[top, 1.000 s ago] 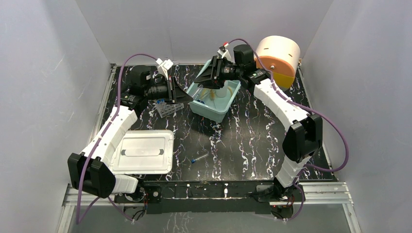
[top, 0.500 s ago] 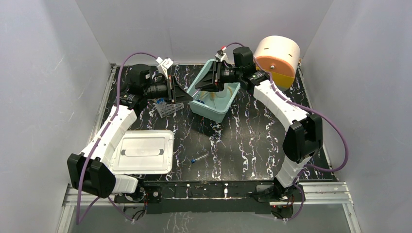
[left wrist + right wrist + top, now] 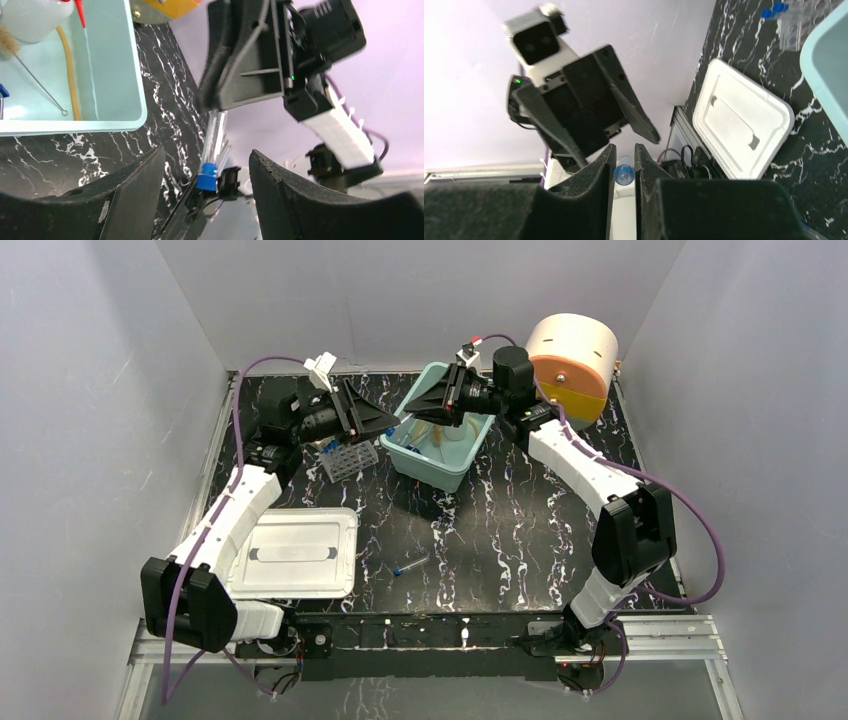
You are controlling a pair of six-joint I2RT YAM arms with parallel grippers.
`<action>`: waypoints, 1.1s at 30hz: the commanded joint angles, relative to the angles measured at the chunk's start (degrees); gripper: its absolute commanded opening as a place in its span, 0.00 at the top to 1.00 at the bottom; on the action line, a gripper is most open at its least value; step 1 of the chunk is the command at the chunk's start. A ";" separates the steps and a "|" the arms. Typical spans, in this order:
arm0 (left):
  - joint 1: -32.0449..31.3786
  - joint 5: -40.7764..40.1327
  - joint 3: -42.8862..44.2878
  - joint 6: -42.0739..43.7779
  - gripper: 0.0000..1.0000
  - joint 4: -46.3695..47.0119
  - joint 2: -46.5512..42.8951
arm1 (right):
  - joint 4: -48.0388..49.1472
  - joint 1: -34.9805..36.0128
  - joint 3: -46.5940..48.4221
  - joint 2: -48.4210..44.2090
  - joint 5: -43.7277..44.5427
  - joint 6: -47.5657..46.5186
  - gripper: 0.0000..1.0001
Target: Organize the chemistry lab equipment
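Note:
Above the table, between the grey tube rack (image 3: 343, 462) and the teal bin (image 3: 428, 470), my two grippers meet tip to tip. A thin blue-capped tube (image 3: 624, 173) sits pinched between the fingers of my right gripper (image 3: 624, 148), which is shut on it. The same tube (image 3: 208, 174) hangs in the gap of my left gripper (image 3: 206, 155), whose jaws stand open and clear of it. The rack holds other blue-capped tubes (image 3: 773, 10). Inside the bin lie the red-nozzled wash bottle (image 3: 30, 20), tan tubing (image 3: 71, 75) and a wire brush (image 3: 35, 75).
A white lid (image 3: 295, 550) lies flat at the near left. One more blue-capped tube (image 3: 410, 565) lies loose on the black marbled table near the front middle. A tan and orange drum (image 3: 572, 355) stands at the back right. Grey walls enclose three sides.
My left gripper rose slightly beside the right gripper and then opened. The right gripper closed on the tube. The right arm shifted slightly to the right.

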 commanded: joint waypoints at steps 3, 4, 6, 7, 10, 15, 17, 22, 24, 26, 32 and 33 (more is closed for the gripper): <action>0.19 -7.62 -9.12 -27.11 0.39 19.81 -2.51 | 12.46 -0.34 -1.75 -3.59 8.95 7.37 0.75; 0.19 -8.43 -9.96 -28.83 0.39 21.51 -2.78 | 12.45 -0.38 -1.87 -3.51 10.01 7.76 0.75; 0.22 -9.99 -9.60 -30.03 0.43 21.72 -2.66 | 11.40 -0.34 -1.88 -3.53 12.27 8.26 0.75; 0.20 -10.61 -9.13 -30.49 0.46 21.32 -2.49 | 10.62 -0.36 -1.91 -3.61 12.98 8.28 0.75; 0.20 -13.13 -9.01 -31.86 0.55 21.06 -3.22 | 8.96 -0.38 -2.17 -3.71 14.51 8.28 0.75; 0.20 -15.99 -10.27 -32.93 0.65 21.88 -3.40 | 10.86 -0.33 -3.58 -3.54 14.58 10.53 0.74; 0.19 -15.40 -10.50 -33.56 0.66 22.72 -2.78 | 10.97 -0.34 -3.20 -3.21 14.29 11.26 0.73; 0.19 -14.02 -9.38 -33.56 0.63 24.40 -0.64 | 11.80 -0.16 -2.46 -2.28 14.51 12.80 0.73; 0.19 -13.95 -9.79 -34.03 0.62 25.79 -0.55 | 11.78 -0.15 -2.53 -2.14 14.67 12.98 0.73; 0.19 -14.31 -10.28 -34.16 0.62 26.56 -0.75 | 11.69 0.01 -2.85 -2.14 15.15 13.32 0.73; 0.20 -14.38 -10.83 -34.11 0.77 27.14 -0.58 | 12.42 0.59 -2.80 -1.59 14.91 14.50 0.73; 0.20 -14.57 -10.77 -34.20 0.78 27.28 -0.50 | 13.05 0.64 -3.14 -1.58 14.89 14.98 0.73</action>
